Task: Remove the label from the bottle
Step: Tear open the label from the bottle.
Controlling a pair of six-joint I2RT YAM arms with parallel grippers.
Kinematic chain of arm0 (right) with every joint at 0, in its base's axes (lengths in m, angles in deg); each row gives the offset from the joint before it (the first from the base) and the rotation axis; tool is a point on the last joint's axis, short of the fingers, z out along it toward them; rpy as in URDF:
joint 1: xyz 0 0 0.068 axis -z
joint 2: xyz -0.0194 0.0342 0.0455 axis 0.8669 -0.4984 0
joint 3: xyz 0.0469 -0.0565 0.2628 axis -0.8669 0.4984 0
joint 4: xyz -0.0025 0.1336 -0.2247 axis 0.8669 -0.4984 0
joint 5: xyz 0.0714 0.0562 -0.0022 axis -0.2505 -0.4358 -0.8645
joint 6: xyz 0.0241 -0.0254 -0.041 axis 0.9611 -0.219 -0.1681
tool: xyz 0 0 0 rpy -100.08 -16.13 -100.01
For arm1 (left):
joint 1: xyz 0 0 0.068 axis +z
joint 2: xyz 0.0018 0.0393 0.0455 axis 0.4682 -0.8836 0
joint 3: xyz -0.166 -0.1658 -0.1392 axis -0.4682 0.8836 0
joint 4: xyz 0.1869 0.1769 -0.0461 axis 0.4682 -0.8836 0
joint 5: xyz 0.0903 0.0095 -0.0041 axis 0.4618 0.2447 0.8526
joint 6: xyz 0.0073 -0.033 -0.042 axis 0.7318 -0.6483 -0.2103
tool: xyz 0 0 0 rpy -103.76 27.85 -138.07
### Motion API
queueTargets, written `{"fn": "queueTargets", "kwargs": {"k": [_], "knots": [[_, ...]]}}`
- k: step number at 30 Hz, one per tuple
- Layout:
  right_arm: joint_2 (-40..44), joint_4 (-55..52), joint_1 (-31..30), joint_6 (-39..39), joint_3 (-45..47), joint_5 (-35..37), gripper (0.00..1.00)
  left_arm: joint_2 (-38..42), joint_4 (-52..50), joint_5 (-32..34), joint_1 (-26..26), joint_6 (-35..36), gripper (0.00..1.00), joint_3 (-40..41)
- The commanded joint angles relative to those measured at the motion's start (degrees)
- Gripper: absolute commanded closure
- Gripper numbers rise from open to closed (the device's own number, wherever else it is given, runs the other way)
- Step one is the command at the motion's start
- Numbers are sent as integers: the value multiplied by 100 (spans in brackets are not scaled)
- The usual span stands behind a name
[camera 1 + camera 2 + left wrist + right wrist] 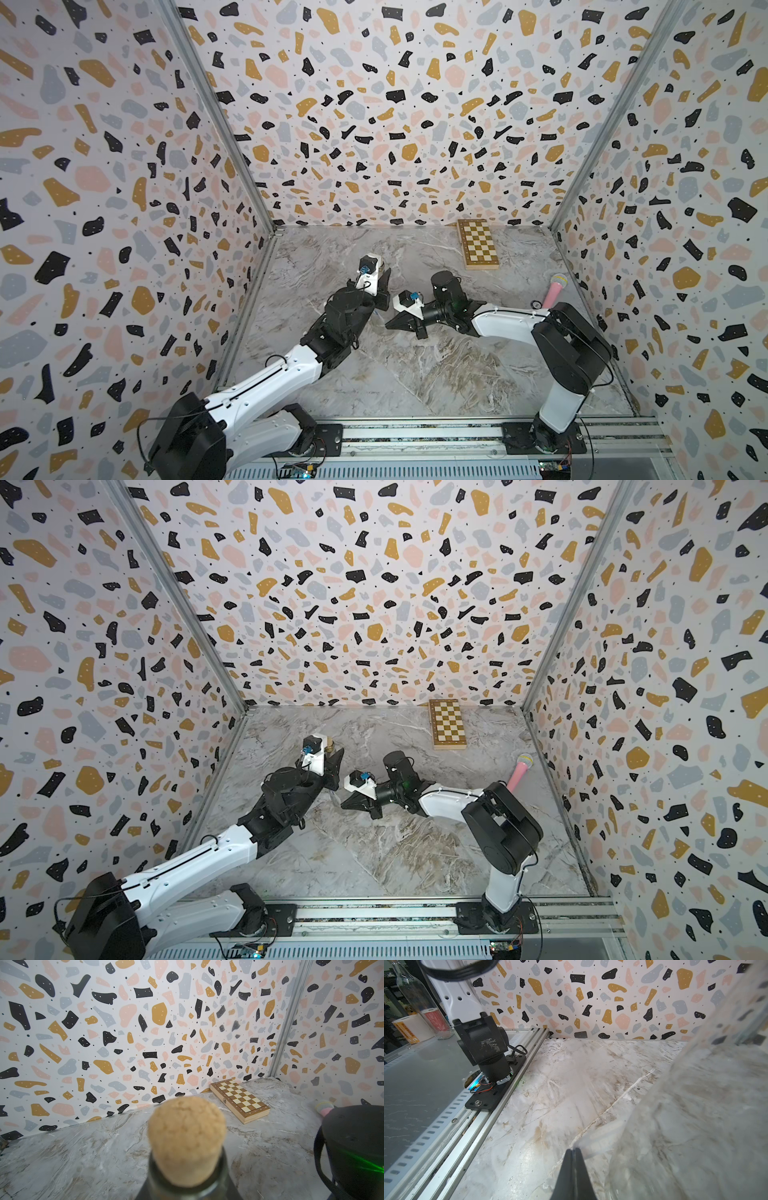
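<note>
You are peeling the label (596, 1142) off the bottle (695, 1126).
Your left pincer (383, 289) is clamping the slippery glass neck; your right pincer (573, 1150) seems to be pinching the flimsy label edge.

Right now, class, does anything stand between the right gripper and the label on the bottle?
Nothing visible does. The right gripper, shut, pinches a pale strip, apparently the label, at the side of the bottle. The left gripper holds the neck, away from there.
</note>
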Motion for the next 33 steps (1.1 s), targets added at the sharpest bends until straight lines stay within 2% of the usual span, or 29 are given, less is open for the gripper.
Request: {"fn": "queueTargets", "kwargs": {"k": [1,33], "knots": [[233,-147,-65,-71,-220,-171,100,34,576,28,-22,50,100,29],[214,-288,-136,-145,-291,-191,100,43,588,23,-35,50,100,38]]}}
